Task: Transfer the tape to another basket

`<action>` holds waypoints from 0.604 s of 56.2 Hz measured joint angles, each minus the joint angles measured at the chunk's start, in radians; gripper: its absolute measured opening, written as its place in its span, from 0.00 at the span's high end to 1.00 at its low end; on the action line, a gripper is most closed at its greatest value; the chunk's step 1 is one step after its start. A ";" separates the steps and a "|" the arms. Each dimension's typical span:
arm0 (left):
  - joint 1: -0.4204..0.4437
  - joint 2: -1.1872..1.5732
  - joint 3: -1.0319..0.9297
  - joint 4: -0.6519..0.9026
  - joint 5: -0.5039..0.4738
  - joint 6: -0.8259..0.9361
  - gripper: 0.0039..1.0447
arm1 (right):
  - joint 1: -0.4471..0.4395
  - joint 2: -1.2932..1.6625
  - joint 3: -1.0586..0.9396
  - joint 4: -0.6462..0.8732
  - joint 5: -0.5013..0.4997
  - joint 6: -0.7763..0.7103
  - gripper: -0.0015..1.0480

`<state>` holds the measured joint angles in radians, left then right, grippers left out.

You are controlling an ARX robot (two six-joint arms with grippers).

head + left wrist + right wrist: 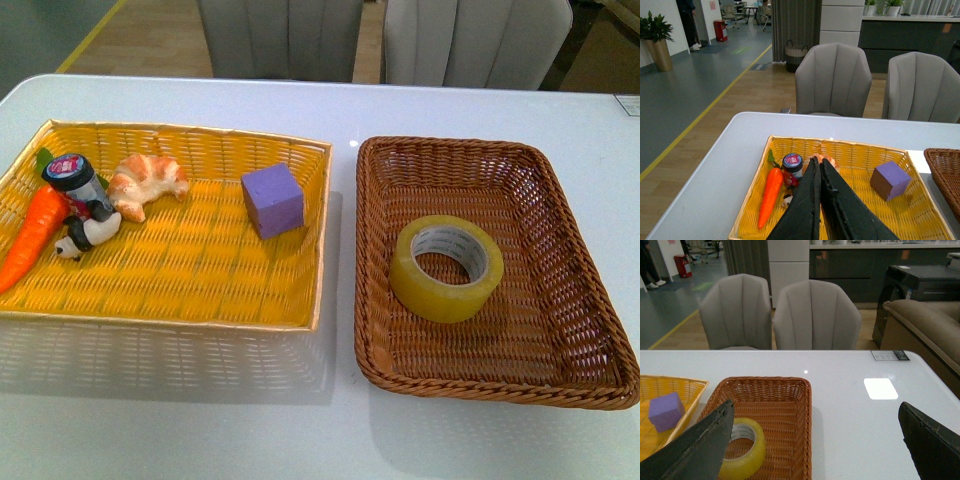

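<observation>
The tape [446,268], a yellowish roll with a white core, lies flat in the brown wicker basket [372,330] on the right of the white table. Neither arm shows in the front view. In the right wrist view my right gripper [816,410] is open wide, and one finger [705,445] partly covers the tape [749,452] in the brown basket [790,415]. My left gripper [818,162] is shut on nothing and is held back short of the yellow basket [920,210]. A corner of the brown basket [945,175] shows at that view's edge.
The yellow woven basket [200,290] on the left holds a carrot [30,240], a small jar [78,185], a panda figure [85,235], a croissant [148,182] and a purple cube [272,200]. Two grey chairs [285,38] stand behind the table's far edge.
</observation>
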<state>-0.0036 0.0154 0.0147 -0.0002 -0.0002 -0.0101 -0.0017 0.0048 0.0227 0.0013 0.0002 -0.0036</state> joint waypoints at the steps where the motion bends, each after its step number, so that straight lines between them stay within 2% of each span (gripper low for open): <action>1: 0.000 0.000 0.000 0.000 0.000 0.000 0.89 | 0.000 0.000 0.000 0.000 0.000 0.000 0.09; 5: 0.000 0.000 0.000 0.000 0.000 0.000 0.77 | 0.000 0.000 0.000 0.000 0.000 0.000 0.09; 20: 0.000 0.000 0.000 0.000 0.000 0.000 0.09 | 0.000 0.000 0.000 0.000 0.000 0.000 0.09; 21: 0.000 0.000 0.000 0.000 0.000 0.002 0.07 | 0.000 0.000 0.000 0.000 0.000 0.000 0.09; 34: 0.000 0.000 0.000 0.000 0.000 0.002 0.08 | 0.000 0.000 0.000 0.000 0.000 0.000 0.09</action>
<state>-0.0036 0.0151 0.0147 -0.0002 -0.0002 -0.0078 -0.0021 0.0048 0.0227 0.0013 0.0002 -0.0036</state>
